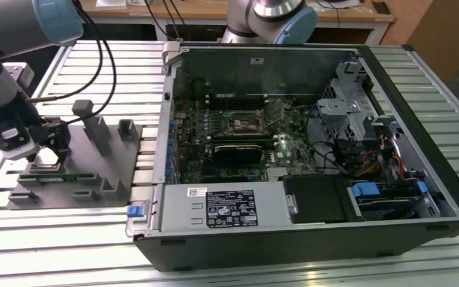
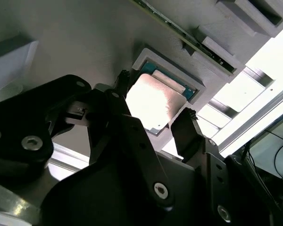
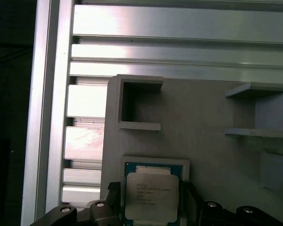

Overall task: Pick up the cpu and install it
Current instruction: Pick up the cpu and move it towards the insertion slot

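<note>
Second wrist view: gripper (image 2: 155,96) spread astride the cpu (image 2: 153,106), seated in a grey fixture (image 2: 85,37) pocket. Near edge hidden behind black fingers (image 2: 186,129); contact hard to judge.

Hand (image 1: 45,158) low over grey fixture (image 1: 112,174), computer case (image 1: 293,64) (lid off) alongside

The exterior view looks down at a slant from high above the slatted aluminium tabletop (image 1: 70,251), taking in the open black computer case (image 1: 293,245) and the grey plastic fixture (image 1: 62,200). Both wrist views sit close over that fixture and share the square silvery cpu (image 3: 152,195) (image 2: 153,101). The second wrist view looks obliquely past the black end effector (image 2: 155,96).
</note>
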Controlling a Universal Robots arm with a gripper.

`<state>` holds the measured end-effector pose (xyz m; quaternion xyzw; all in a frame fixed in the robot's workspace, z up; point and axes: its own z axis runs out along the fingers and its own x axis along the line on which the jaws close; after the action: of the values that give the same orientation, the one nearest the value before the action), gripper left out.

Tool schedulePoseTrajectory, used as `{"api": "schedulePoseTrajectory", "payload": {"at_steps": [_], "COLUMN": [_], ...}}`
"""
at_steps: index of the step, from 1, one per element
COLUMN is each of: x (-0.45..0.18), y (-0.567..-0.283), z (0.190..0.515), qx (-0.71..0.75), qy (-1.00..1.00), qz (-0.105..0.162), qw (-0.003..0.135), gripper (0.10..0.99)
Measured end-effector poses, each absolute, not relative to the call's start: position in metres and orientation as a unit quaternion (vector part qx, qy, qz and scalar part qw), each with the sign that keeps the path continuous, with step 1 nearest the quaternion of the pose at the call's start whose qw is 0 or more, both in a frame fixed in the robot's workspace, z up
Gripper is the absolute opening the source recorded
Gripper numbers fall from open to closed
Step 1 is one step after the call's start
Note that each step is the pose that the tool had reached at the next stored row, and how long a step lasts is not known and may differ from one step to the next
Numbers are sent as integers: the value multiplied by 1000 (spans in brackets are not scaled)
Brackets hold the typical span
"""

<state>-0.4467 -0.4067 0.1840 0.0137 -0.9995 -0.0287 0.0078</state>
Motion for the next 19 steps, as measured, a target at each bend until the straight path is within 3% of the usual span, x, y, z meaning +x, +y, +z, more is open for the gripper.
{"api": "schedulePoseTrajectory", "payload": {"at_steps": [14, 17, 18, 19], "x": [-447, -447, -447, -447], "y": [-406, -406, -406, -406], "z": [185, 185, 185, 186], "qx": [14, 14, 14, 14], "qy": [-999, -999, -999, -999], "qz": [-29, -29, -29, -29], "qw": [8, 8, 8, 8], "gripper": [639, 624, 557, 557]}}
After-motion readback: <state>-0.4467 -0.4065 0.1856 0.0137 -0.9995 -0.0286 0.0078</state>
